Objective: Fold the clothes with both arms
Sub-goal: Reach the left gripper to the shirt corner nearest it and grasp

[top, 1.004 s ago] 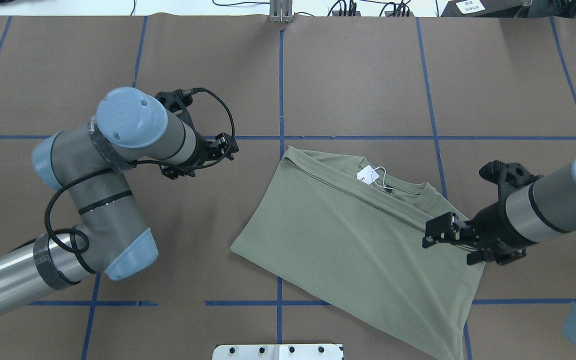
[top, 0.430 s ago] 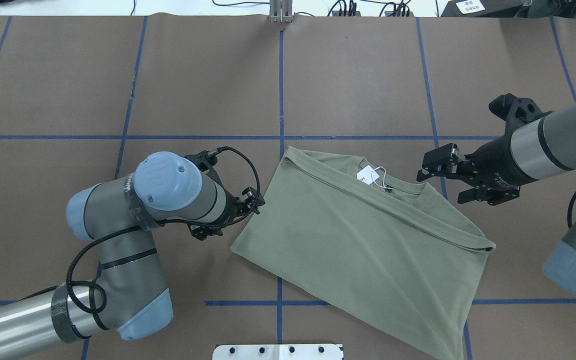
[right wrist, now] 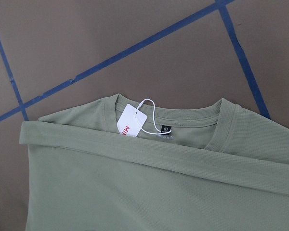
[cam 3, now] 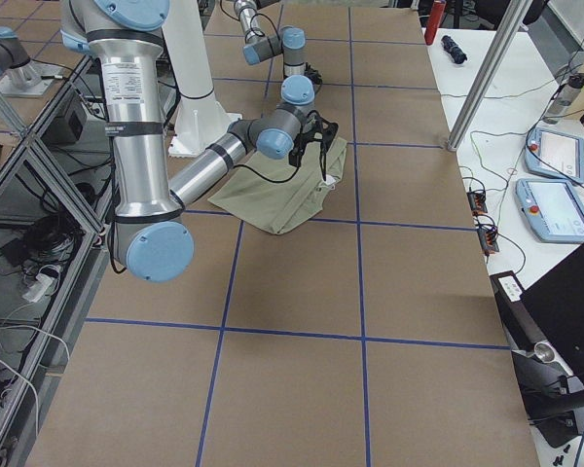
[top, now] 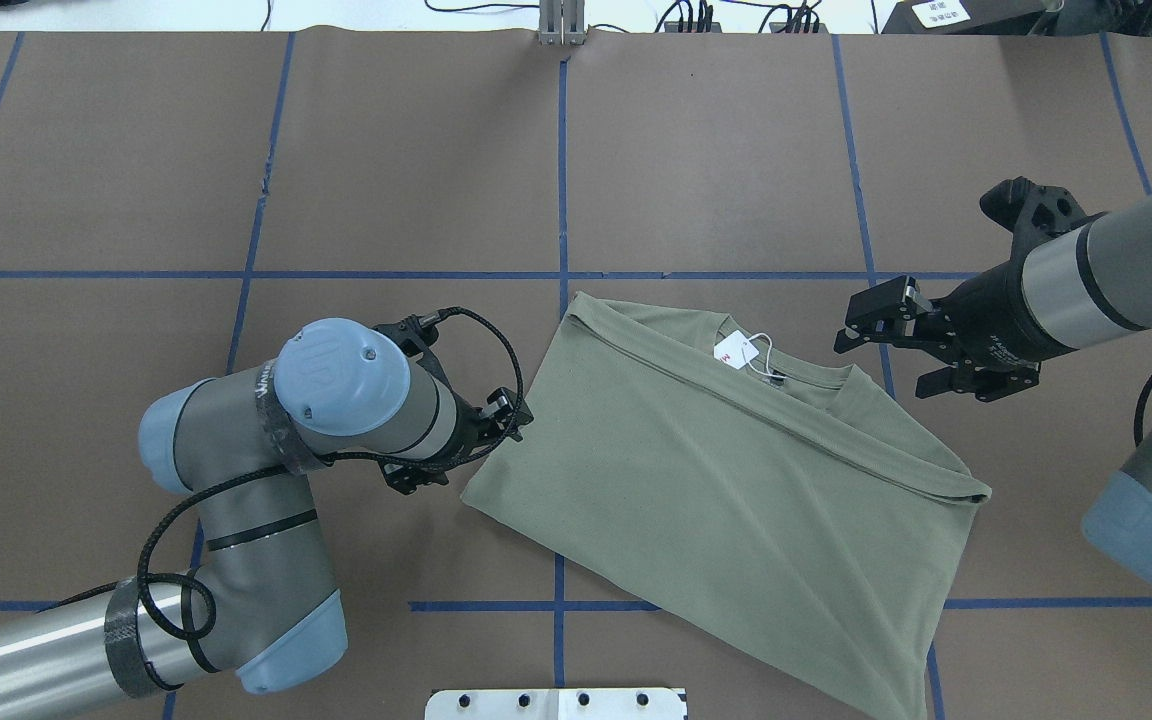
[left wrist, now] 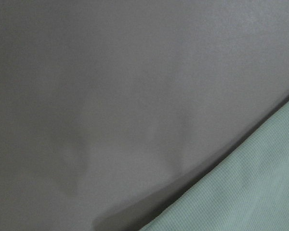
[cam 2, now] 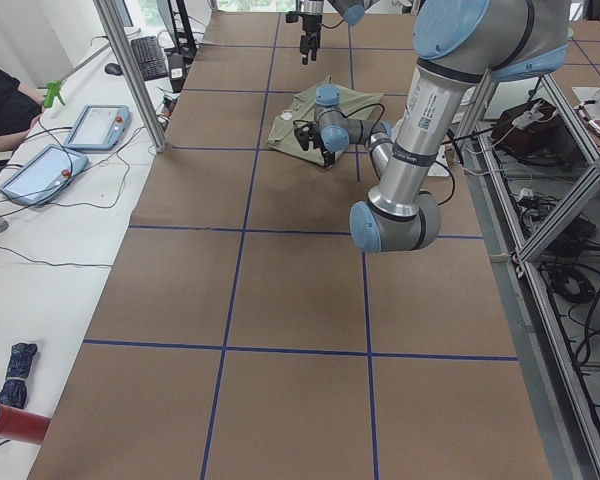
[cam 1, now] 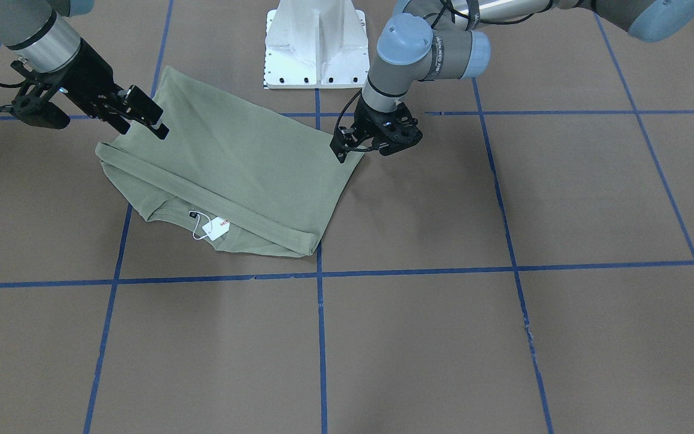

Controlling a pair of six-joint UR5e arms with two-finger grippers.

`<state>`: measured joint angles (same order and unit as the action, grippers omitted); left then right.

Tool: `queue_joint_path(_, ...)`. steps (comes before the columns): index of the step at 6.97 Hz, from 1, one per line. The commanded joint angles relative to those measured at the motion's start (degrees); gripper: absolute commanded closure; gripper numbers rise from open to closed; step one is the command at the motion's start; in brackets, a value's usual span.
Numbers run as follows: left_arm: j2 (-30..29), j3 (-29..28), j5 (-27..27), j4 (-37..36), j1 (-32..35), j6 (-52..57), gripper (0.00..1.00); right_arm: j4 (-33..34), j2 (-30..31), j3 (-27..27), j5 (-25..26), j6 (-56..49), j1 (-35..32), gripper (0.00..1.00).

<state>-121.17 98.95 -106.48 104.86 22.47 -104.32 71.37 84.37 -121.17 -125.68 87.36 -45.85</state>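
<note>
The olive-green shirt [top: 716, 490] lies flat and partly folded on the brown table, with a folded band running across it below the collar. Its white hang tag [top: 737, 349] and black neck label rest at the neck, and the right wrist view shows the tag [right wrist: 132, 123] too. My left gripper [top: 516, 410] is low at the shirt's left edge [cam 1: 341, 150] and looks open. The left wrist view holds only table and a corner of cloth [left wrist: 250, 192]. My right gripper [top: 851, 330] hovers open and empty just right of the collar [cam 1: 151, 114].
The white base pedestal [cam 1: 317, 42] stands at the robot's side of the table. Blue tape lines [top: 561, 180] grid the brown cover. A side table with tablets [cam 2: 95, 125] and a metal post [cam 2: 130, 70] flank the far side, where a person's dark sleeve [cam 2: 0, 95] shows.
My left arm swung toward me and inward to the shirt's left edge. My right gripper left the shirt's right side and moved away from me to beside the collar.
</note>
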Motion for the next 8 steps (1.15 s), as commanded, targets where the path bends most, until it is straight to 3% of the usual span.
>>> queue_joint_path(1, 0.06, -0.60, 0.13, 0.08, -1.81, -2.18, 0.07, 0.00, -0.08, 0.06, 0.00, 0.00, -0.02, 0.00)
queue_joint_path(2, -0.11, -0.60, 0.13, -0.01, -1.81, -3.42, 0.18, 0.00, -0.08, 0.06, -0.09, 0.00, -0.11, 0.00)
queue_joint_path(4, -0.03, -0.60, 0.13, 0.08, -1.81, -4.22, 0.73, 0.00, -0.08, 0.06, -0.18, 0.00, -0.11, 0.00)
queue_joint_path(5, -0.03, -0.60, 0.13, 0.43, -1.81, -4.13, 0.93, 0.00, -0.08, 0.06, -0.18, 0.00, -0.11, 0.00)
queue_joint_path(6, -0.11, -0.60, 0.04, 0.43, -1.81, -3.78, 1.00, 0.00, 0.01, 0.06, -0.18, 0.00, -0.20, 0.00)
queue_joint_path(8, -0.20, 0.54, 0.13, 0.08, -1.55, -3.34, 1.00, 0.00, 0.10, 0.06, -0.09, 0.00, -0.20, 0.00)
